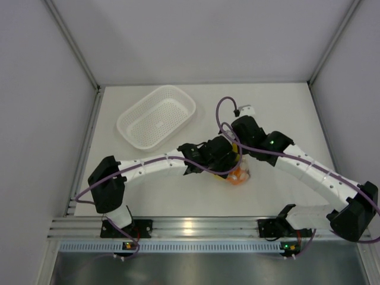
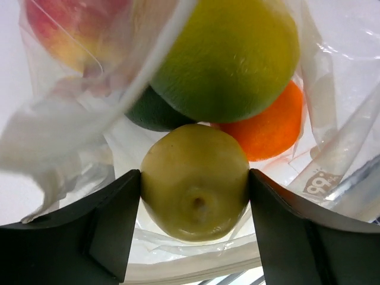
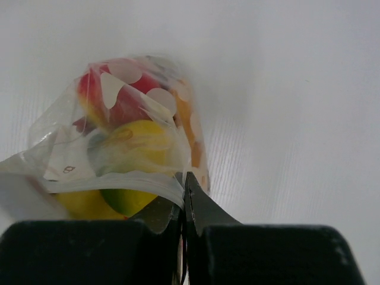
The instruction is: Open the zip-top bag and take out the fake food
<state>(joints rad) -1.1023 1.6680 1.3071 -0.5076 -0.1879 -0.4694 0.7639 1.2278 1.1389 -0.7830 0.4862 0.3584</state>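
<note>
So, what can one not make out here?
- Clear dotted zip-top plastic bag: top view, mostly under the two arms.
- Dark green plastic avocado: left wrist view, behind the large yellow-green lemon.
- Red plastic apple: same view, blurred by film, cut by top edge.
- Small yellow-green lemon: same view, sides covered by the left gripper.
- Bag's zip: right wrist view, partly behind right gripper.

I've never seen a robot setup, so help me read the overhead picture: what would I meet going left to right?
In order: left arm's shoulder joint → white basket → zip-top bag holding the fake food → right arm's shoulder joint.
</note>
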